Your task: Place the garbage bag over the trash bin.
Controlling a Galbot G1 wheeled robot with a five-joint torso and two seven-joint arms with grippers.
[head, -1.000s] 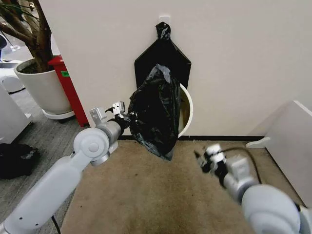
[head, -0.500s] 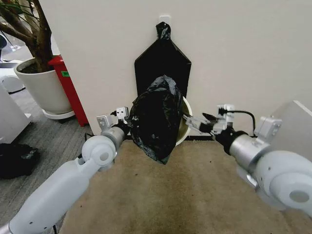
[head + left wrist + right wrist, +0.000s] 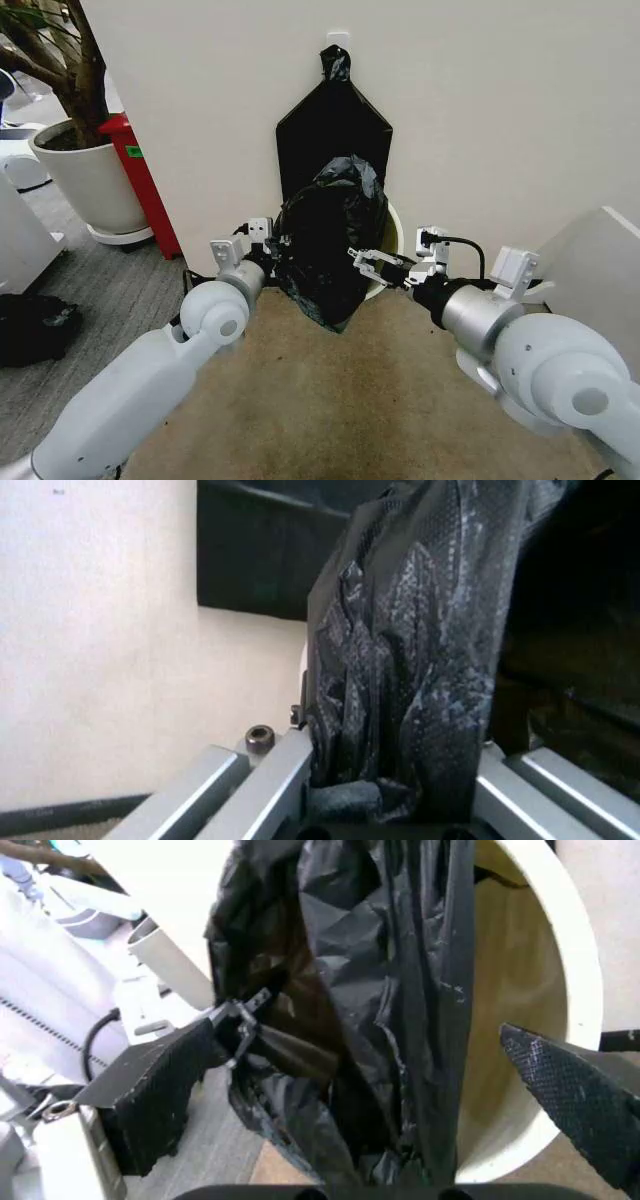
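left pincer clamps the limp, slippery bag before the bin; right pincer open; grasp the hem.

So right ahead there's a plain cream wall with a flat black bag bundle hanging on it, pentagon-shaped and knotted at the top. Off to my left sits a big white plant pot with a tree trunk in it, and a red box tucked just beside the pot. Under me is a tan carpet, and grey flooring starts on my left.
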